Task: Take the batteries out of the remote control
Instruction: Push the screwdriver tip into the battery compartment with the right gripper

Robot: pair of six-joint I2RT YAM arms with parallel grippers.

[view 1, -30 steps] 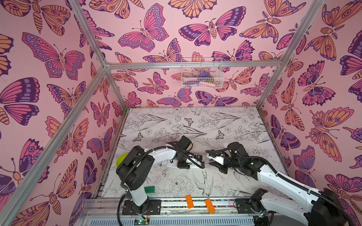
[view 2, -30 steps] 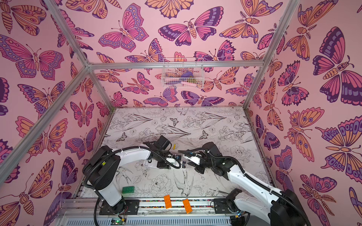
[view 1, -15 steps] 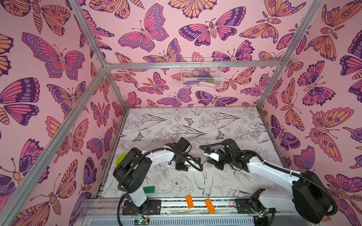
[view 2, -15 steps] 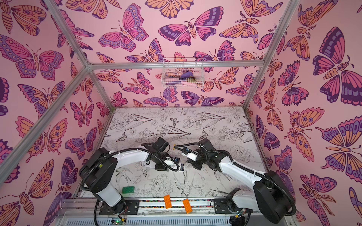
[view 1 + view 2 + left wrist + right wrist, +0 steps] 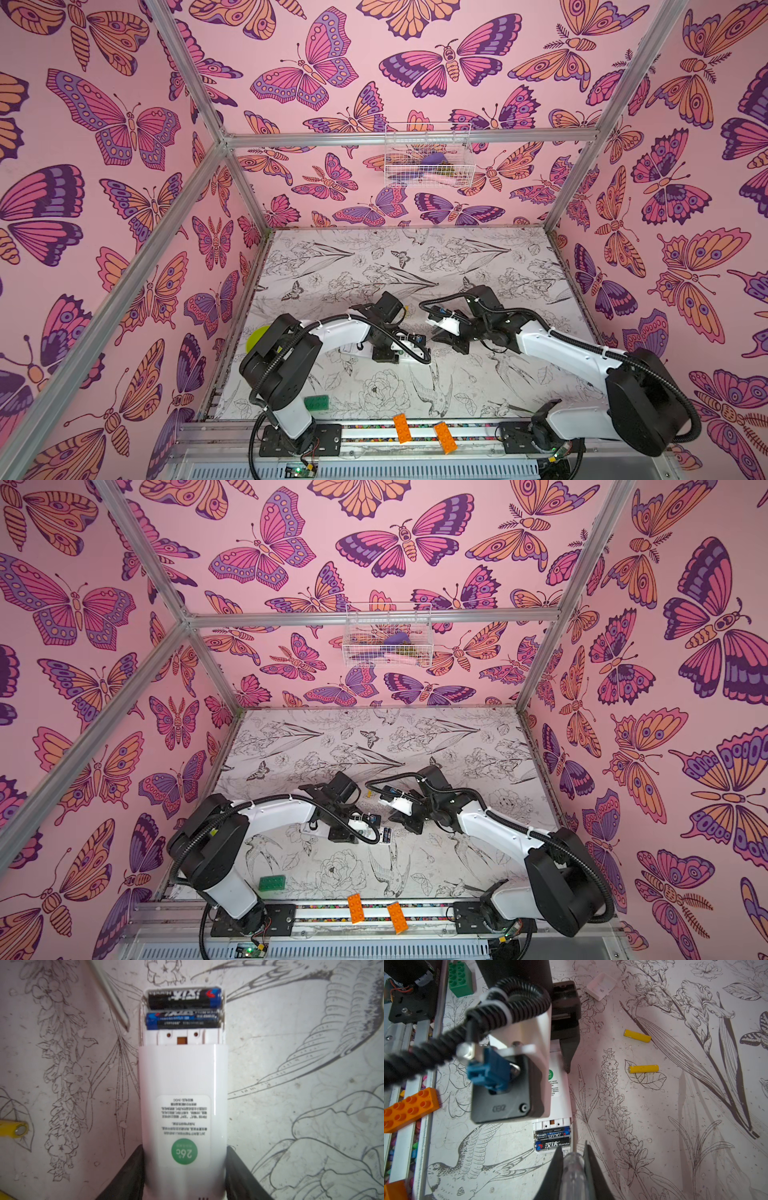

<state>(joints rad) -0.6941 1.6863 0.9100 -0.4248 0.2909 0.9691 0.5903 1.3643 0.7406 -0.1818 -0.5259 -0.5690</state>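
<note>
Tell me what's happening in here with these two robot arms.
The left pincer grips a white plastic remote control on the table. Its battery bay is open, with two black cylindrical batteries inside. The right pincer is shut on a clear-handled screwdriver, its tip just beside that bay. Two yellow cylindrical batteries lie loose on the table nearby.

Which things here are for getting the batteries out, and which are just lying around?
For the job: white remote control, held by the left fingers; two black batteries in its open compartment; two yellow batteries already out; clear-handled screwdriver in the right fingers; small white cover.
Just lying about: green toy brick; orange toy bricks; wire basket.
</note>
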